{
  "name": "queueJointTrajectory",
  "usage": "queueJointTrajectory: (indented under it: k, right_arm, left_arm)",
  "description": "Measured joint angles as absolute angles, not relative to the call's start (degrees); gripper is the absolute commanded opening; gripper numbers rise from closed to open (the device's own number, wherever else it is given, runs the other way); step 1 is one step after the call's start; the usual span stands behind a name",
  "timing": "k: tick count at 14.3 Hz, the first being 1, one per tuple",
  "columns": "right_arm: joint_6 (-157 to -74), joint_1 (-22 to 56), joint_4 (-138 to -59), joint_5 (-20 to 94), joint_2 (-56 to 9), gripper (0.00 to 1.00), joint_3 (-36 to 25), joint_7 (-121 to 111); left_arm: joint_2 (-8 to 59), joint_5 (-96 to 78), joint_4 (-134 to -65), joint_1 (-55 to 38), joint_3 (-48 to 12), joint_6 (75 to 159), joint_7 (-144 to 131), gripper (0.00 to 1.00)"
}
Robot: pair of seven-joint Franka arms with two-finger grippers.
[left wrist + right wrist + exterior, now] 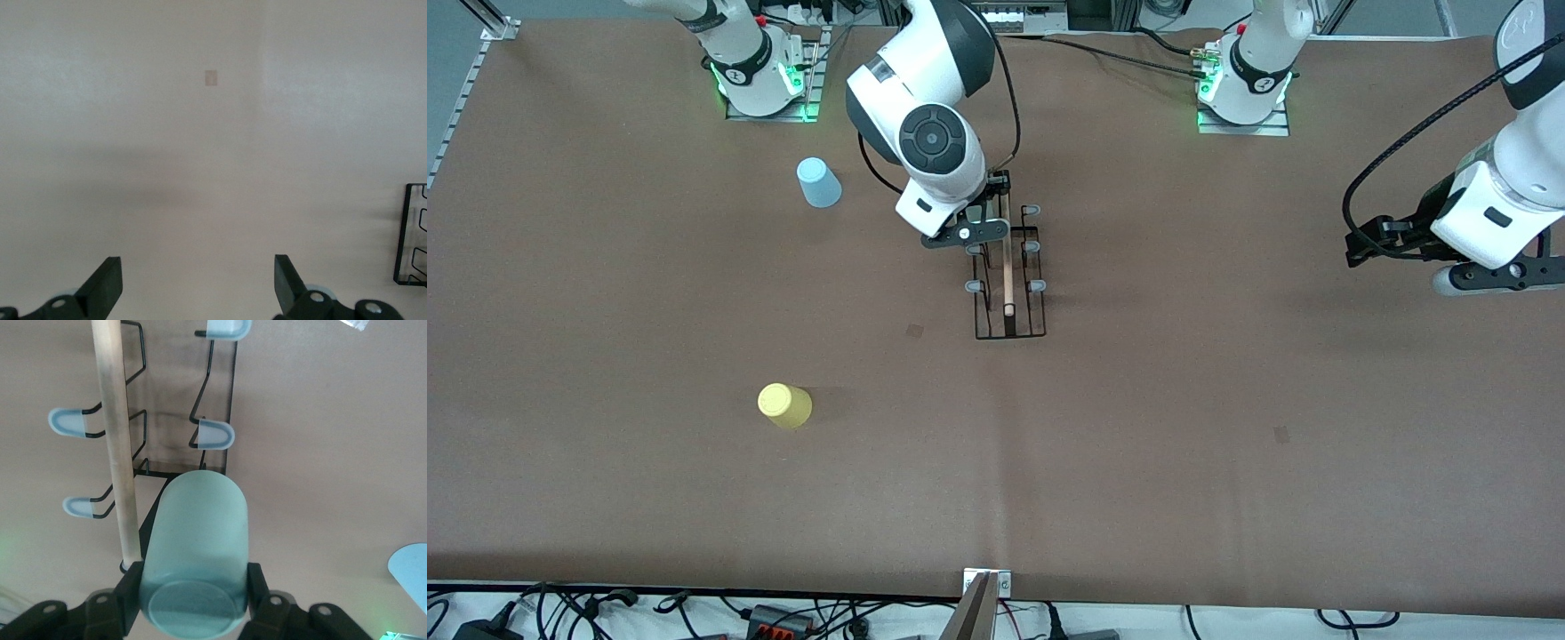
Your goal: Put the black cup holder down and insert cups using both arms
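i see the right gripper [193, 597] clamped on the mint green cup [195, 550], over the end of the black cup holder [1009, 284] nearest the robot bases; whether the cup touches a prong i can't tell. the left gripper [198, 283] waits with fingers spread over bare table [1227, 400] toward the left arm's end. the light blue cup [818, 182] and yellow cup [784, 404] sit toward the right arm's end, the yellow one nearer the front camera.

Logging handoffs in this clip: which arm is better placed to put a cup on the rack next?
Right. The right gripper holds the mint green cup over the black cup holder. The left gripper is open and waits over bare table.
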State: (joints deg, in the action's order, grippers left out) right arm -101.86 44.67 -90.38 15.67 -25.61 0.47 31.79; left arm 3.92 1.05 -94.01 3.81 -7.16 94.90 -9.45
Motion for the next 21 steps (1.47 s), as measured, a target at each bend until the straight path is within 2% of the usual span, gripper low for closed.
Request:
queueJointTrajectory:
  k: [9,11,17,19,21]
  right_arm:
    - [-102.26,44.86,-90.34,15.66,-29.17,0.34,0.39,31.79]
    - [-103.51,44.87,-90.32,15.66,-29.96,1.0,0.39,31.79]
    - [-104.25,45.38,-87.0,14.85,-30.19,1.0,-0.44,37.25]
    - [-103.95,44.76,-85.56,13.55,-29.26,1.0,-3.5,38.87]
    - [-103.84,43.49,-85.44,13.36,-28.57,1.0,-9.09,39.07]
  left_arm:
    - [3.92,-0.78,-94.02,4.37,-7.25,95.17,-9.43,1.0]
    - [3.92,-0.79,-94.02,4.37,-7.31,95.23,-9.43,1.0]
    - [3.92,-0.79,-94.14,4.44,-7.31,95.23,-9.43,1.0]
    - [3.92,-0.79,-94.22,4.5,-7.31,95.23,-9.43,1.0]
    - [3.93,-0.79,-94.27,4.54,-7.31,95.23,-9.39,1.0]
